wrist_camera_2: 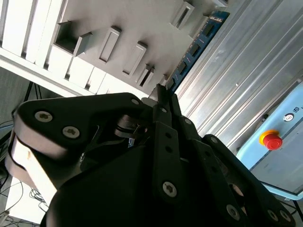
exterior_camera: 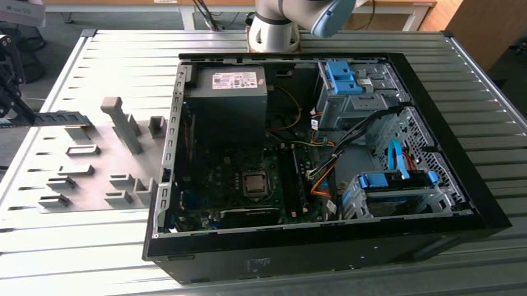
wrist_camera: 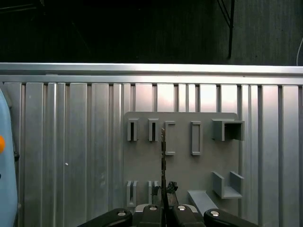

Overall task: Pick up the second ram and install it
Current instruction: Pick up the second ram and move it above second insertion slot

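Observation:
The second ram (exterior_camera: 62, 117) is a thin stick with a row of black chips, held level above the grey holder plate (exterior_camera: 91, 166) at the exterior view's left. My gripper (exterior_camera: 24, 114) is shut on the middle of it. In the second wrist view the blue-green stick (wrist_camera_2: 196, 45) runs out from between the black fingers (wrist_camera_2: 161, 101), with the gripper (wrist_camera_2: 163, 94) clamped about its middle. In the first wrist view the ram (wrist_camera: 163, 156) is seen edge-on over the plate's slots, rising from the gripper (wrist_camera: 164, 191).
An open black computer case (exterior_camera: 461, 203) lies on the slatted metal table (exterior_camera: 123, 61), with the motherboard (exterior_camera: 247, 185), power supply (exterior_camera: 226, 92) and blue drive-bay clips (exterior_camera: 342, 77) inside. The arm's base (exterior_camera: 276, 31) stands behind it. A red stop button (wrist_camera_2: 271, 140) sits on a pale blue box.

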